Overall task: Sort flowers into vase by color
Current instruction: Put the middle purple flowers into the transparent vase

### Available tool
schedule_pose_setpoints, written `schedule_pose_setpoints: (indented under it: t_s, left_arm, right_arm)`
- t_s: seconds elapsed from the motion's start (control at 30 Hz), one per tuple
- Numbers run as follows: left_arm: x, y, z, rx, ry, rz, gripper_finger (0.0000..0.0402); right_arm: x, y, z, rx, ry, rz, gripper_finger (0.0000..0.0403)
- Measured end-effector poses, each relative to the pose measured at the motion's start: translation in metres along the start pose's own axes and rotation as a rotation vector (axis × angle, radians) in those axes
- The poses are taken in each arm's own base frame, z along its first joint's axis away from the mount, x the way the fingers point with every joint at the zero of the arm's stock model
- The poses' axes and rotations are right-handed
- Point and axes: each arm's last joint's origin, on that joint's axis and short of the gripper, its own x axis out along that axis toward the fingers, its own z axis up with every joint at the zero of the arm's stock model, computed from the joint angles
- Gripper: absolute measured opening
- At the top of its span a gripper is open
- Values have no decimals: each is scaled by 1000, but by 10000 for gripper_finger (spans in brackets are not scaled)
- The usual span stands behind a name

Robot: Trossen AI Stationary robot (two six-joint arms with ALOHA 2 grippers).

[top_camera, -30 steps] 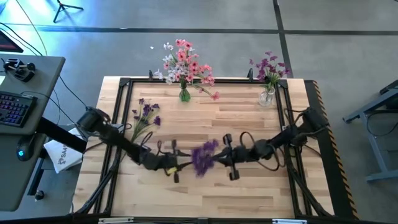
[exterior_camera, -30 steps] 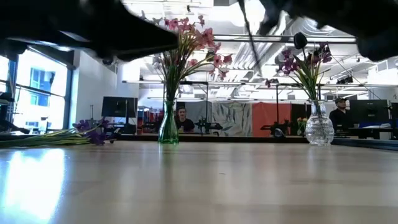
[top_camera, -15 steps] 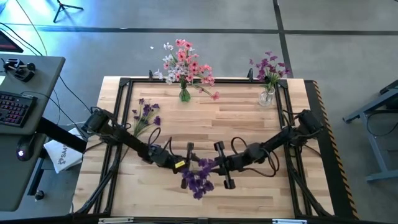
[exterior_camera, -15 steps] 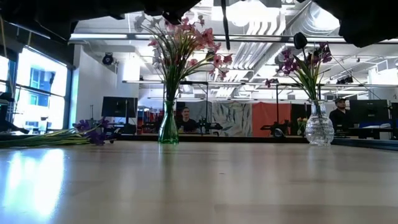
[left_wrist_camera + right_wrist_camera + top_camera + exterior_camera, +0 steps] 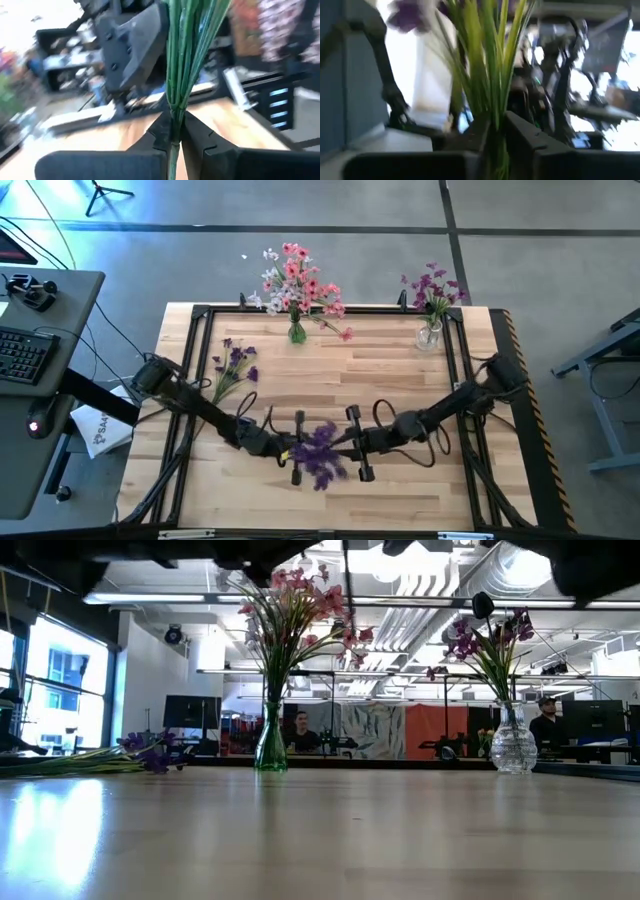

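Left gripper [image 5: 172, 135] is clamped on a bundle of purple flowers [image 5: 320, 453], thin green stems bunched tight, fuzzy violet blossoms hanging over mid-table. Right gripper [image 5: 497, 132] is pinching the same stems. Farther back: a pink bunch in a green vase [image 5: 297, 332] and purple ones in a clear vase [image 5: 429, 334].

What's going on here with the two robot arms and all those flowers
Both arms meet over the middle of the table. The left gripper and the right gripper are each clamped on the green stems of one purple bunch, held above the wood. A green vase holds pink and white flowers, a clear vase holds purple ones, and loose purple sprigs lie at the left.
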Motion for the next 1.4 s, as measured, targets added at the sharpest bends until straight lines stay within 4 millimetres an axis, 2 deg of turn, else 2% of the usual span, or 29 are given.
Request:
schedule_pose_setpoints:
  t_s: [0.13, 0.27, 0.4, 0.53, 0.63, 0.73, 1.0, 1.07, 1.2, 1.33, 1.4]
  left_arm:
    - [-11, -6, 9, -44, 100, 127, 7]
    - [-19, -4, 20, -109, 131, 183, 5]
    - [-17, 2, 21, -112, 131, 199, 5]
    - [-15, 6, 17, -116, 147, 214, 5]
    - [-14, 7, 15, -121, 167, 216, 6]
    - [-14, 6, 13, -117, 177, 212, 8]
    - [-16, 4, 5, -90, 263, 181, 15]
    - [-17, 4, -1, -94, 316, 182, 28]
    - [-24, 5, -22, -90, 469, 196, 57]
    - [-28, 9, -28, -152, 534, 235, 70]
    - [-33, 10, -36, -171, 578, 253, 70]
  right_arm:
    - [-8, 4, 14, -27, 224, -108, 114]
    - [-15, 6, 23, -30, 422, -223, 189]
    - [3, 10, 25, -10, 415, -222, 243]
    - [24, 11, 25, -46, 411, -308, 257]
    - [34, 13, 32, -80, 392, -320, 242]
    - [40, 15, 40, -73, 374, -321, 201]
    - [37, 17, 45, -106, 437, -325, 19]
    - [33, 17, 49, -113, 474, -315, 16]
    - [18, 8, 73, -60, 472, -372, 18]
    - [-18, -4, 72, -66, 510, -462, 6]
    - [-39, -13, 83, -51, 472, -561, 9]
